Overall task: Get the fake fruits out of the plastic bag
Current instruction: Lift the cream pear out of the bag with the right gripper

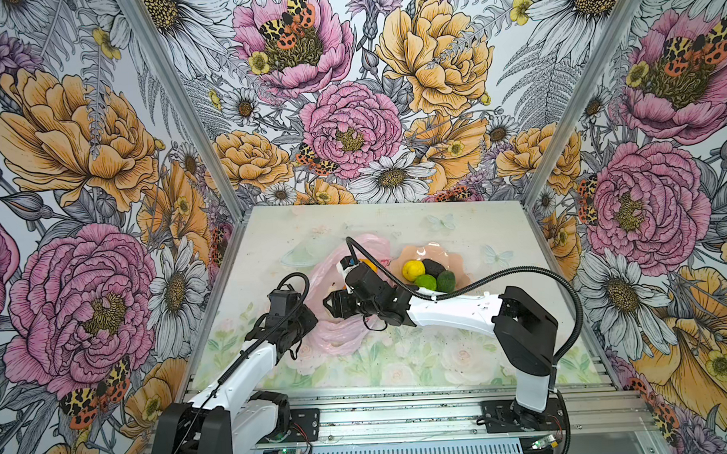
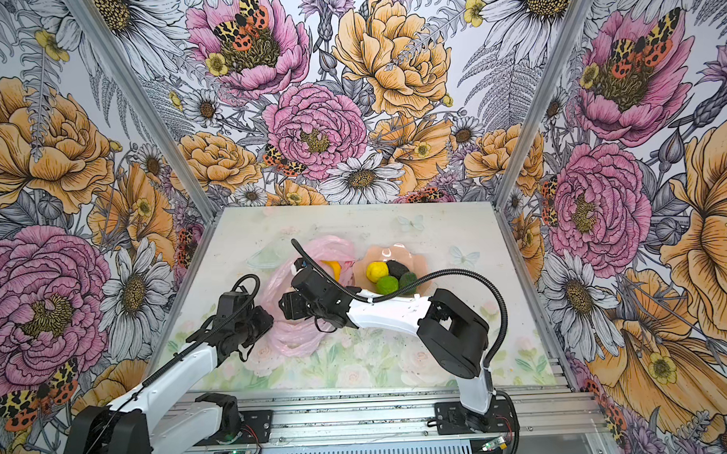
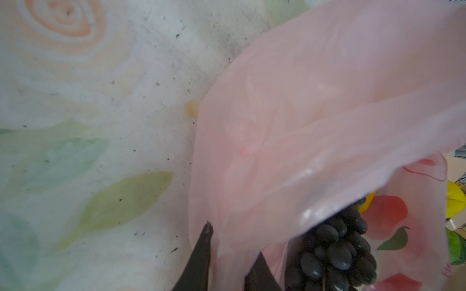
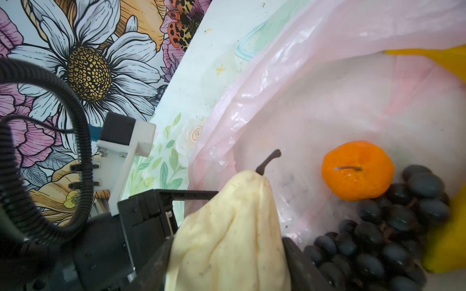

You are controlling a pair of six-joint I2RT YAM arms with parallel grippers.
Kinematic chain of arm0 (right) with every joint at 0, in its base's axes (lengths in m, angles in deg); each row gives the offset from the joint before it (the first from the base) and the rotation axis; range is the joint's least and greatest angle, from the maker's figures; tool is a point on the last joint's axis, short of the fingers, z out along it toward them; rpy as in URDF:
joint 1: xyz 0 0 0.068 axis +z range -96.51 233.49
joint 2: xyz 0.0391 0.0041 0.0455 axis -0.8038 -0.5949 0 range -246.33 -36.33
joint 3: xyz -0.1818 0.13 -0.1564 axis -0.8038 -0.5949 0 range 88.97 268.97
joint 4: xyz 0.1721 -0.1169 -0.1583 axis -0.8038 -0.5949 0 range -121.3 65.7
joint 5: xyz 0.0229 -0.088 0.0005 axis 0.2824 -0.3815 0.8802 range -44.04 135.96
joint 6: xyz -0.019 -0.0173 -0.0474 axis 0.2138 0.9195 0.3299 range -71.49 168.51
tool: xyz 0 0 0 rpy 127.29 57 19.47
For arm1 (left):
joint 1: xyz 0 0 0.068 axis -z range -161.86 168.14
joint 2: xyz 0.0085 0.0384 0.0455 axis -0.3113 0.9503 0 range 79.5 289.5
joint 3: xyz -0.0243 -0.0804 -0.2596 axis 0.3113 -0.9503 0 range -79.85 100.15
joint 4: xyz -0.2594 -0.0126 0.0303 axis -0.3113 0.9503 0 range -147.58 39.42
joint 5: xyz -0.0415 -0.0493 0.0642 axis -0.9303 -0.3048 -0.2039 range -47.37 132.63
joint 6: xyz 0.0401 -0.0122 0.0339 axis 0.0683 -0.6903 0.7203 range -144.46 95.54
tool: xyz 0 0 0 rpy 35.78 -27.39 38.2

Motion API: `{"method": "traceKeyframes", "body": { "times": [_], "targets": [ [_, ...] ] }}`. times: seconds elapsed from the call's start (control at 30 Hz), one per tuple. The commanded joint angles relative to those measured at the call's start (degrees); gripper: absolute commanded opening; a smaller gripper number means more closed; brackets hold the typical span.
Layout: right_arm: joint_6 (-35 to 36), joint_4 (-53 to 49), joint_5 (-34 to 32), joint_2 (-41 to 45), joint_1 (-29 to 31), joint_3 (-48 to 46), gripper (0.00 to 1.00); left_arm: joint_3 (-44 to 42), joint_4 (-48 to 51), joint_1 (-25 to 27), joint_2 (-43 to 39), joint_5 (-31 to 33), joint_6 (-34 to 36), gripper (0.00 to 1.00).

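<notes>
One cream pear (image 4: 232, 221) clamped lengthwise in right gripper (image 4: 225, 240), stem outward toward 1 o'clock; left gripper (image 3: 234, 239) pinches plastic bag (image 3: 302, 113).

robot lab cell, aluminium rail base (image 1: 401, 418), floral printed walls (image 1: 348, 91)

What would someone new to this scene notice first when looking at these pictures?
The loud floral wallpaper on the walls dominates both top views. At mid-table, the right gripper clasps a cream pear inside the pink plastic bag, beside an orange and dark grapes. Right of the bag, a peach bowl holds a bright lemon and lime.
</notes>
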Motion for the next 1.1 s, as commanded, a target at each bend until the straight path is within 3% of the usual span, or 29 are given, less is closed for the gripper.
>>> {"method": "traceKeyframes", "body": {
  "times": [0.0, 0.23, 0.47, 0.8, 1.07],
  "targets": [
    [4.2, 7.8, -5.5, 4.2, 0.2, -2.5, 0.64, 2.7, 0.3, -0.9, 0.5, 2.3, 3.9, 0.2],
    [11.4, 9.8, -11.1, 9.2, 0.3, -6.5, 0.64, 3.8, -0.9, -2.3, 0.9, 4.4, 8.8, 0.14],
    [22.7, 6.2, -23.8, 18.9, -0.5, -14.4, 0.64, 2.1, -4.3, -2.4, -0.3, 5.3, 9.6, 0.13],
    [24.5, 6.9, -31.1, 32.8, -7.5, -32.0, 0.64, 2.0, -4.6, -2.4, -0.1, 5.1, 9.6, 0.14],
    [23.8, 13.6, -33.1, 34.8, -11.8, -41.4, 0.64, 2.1, -4.4, -2.3, -0.1, 5.3, 9.7, 0.14]
  ]
}}
